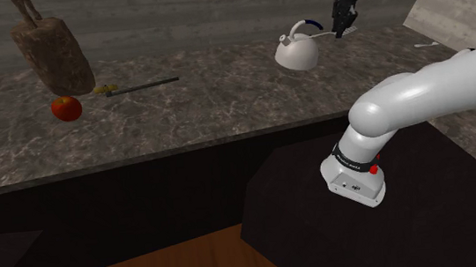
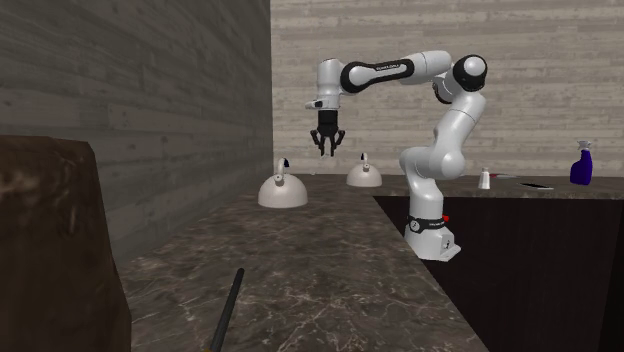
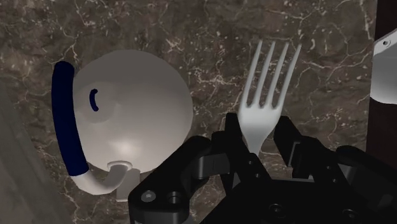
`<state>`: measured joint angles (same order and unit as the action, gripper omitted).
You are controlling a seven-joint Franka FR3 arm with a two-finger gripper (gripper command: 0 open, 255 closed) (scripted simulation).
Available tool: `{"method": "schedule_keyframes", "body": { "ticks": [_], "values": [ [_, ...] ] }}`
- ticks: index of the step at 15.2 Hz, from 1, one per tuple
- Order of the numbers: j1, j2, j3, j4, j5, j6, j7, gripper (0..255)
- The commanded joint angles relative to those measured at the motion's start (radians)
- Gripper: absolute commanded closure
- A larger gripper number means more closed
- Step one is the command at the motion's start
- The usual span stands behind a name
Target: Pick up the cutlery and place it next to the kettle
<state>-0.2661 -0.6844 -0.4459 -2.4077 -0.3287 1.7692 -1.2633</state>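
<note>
A pale grey fork sticks out from between my black fingers, tines pointing away from the hand. My gripper is shut on its handle. Just beside the fork, on the dark marbled counter, sits a white kettle with a dark blue handle. In the shoulder view the gripper hangs above the counter just right of the kettle. In the second exterior view the gripper hovers above and right of the kettle.
A red apple, a long dark utensil and a brown block lie at the counter's far left. A second white kettle, a small white bottle and a blue spray bottle stand near the arm's base.
</note>
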Motion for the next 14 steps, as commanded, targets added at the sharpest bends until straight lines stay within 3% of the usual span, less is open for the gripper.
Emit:
{"method": "schedule_keyframes", "body": {
  "ticks": [1,14],
  "values": [
    [-0.003,-0.002,-0.006,-0.031,-0.007,0.030,0.004,255],
    [-0.014,0.032,-0.056,-0.180,-0.045,0.212,0.017,255]
  ]
}}
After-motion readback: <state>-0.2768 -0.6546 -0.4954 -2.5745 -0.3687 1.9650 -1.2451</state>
